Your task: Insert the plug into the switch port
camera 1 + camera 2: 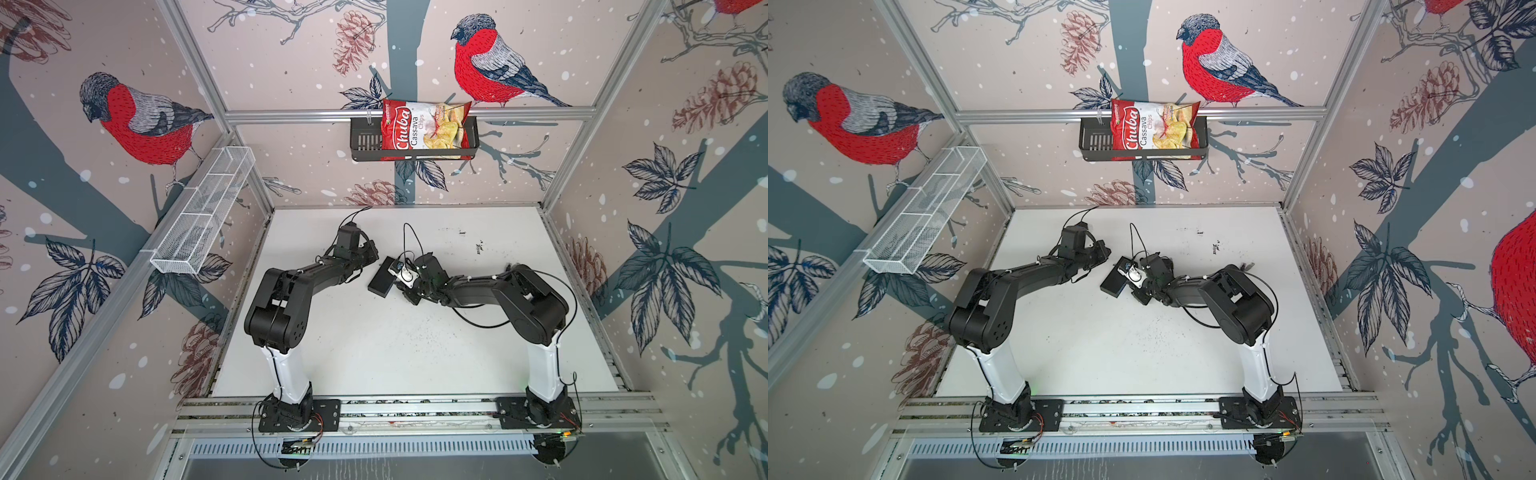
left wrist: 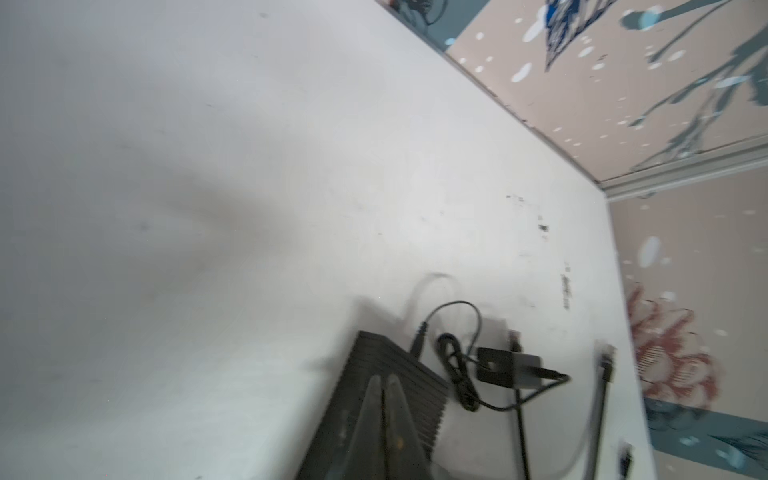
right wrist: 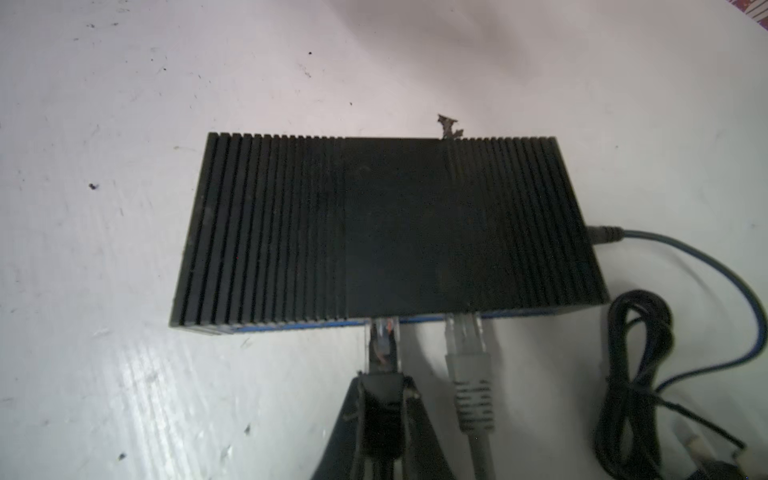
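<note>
The switch [image 3: 386, 228] is a flat black ribbed box lying on the white table, seen in both top views [image 1: 380, 282] [image 1: 1113, 282]. My right gripper [image 3: 384, 380] is shut on the black boot of a clear-tipped plug [image 3: 384, 336]. The plug's tip meets the switch's blue front face; how deep it sits I cannot tell. A grey plug [image 3: 467, 365] sits in the neighbouring port. In the blurred left wrist view my left gripper [image 2: 383, 378] is shut and empty, with its fingers over the switch [image 2: 399, 374]. It shows near the switch's far corner [image 1: 374, 251].
A thin cord leaves the switch's side and runs to a coiled black bundle [image 3: 636, 374] and a small black adapter [image 2: 507, 368]. On the back wall a black basket [image 1: 361, 141] holds a chips bag [image 1: 424, 129]. A white wire basket [image 1: 203, 212] hangs on the left wall.
</note>
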Robot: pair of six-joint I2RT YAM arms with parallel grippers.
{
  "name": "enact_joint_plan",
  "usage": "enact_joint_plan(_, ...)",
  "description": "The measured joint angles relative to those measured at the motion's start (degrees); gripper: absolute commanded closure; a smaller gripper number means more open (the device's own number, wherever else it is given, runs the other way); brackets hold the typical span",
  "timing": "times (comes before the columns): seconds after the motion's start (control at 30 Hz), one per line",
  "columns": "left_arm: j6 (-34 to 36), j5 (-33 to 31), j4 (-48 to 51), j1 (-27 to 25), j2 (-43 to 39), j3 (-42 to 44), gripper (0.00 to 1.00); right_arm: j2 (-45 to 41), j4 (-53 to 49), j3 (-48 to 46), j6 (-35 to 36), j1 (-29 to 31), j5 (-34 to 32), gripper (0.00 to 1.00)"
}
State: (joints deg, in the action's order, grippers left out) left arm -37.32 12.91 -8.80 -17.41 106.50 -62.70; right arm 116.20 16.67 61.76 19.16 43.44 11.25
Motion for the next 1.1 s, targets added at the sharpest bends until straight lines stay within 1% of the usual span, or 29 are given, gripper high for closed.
enact_joint_plan(0.1, 2.29, -2.34, 4.59, -0.37, 0.87, -0.39, 1.00, 0.00, -0.04, 0.04, 0.00, 0.00, 0.22, 1.00)
enact_joint_plan(0.2, 3.80, -2.67, 7.02, -1.42, 2.25, -1.46, 1.00, 0.00, -0.04, 0.04, 0.02, 0.00, 0.35, 1.00)
enact_joint_plan(0.43, 6.69, -3.98, 9.62, -4.44, 5.77, -5.55, 1.00, -0.46, -1.16, 0.04, 0.42, 0.20, 0.76, 1.00)
enact_joint_plan(0.57, 7.91, -4.09, 9.84, -4.87, 6.25, -6.12, 1.00, -0.59, -1.86, 0.24, 0.87, 0.24, 0.76, 1.00)
enact_joint_plan(0.7, 8.81, -4.63, 9.25, -5.29, 6.34, -5.64, 1.00, -0.52, -3.56, 1.25, 1.51, 0.35, 0.70, 1.00)
enact_joint_plan(0.87, 8.76, -7.43, 5.44, -6.54, 6.43, -3.76, 1.00, -0.07, -4.76, 2.19, 1.42, 0.42, 0.74, 1.00)
enact_joint_plan(1.1, 7.32, -10.69, 0.90, -9.01, 7.63, -3.72, 1.00, 0.55, -4.92, 3.17, -0.94, 0.87, -0.26, 1.00)
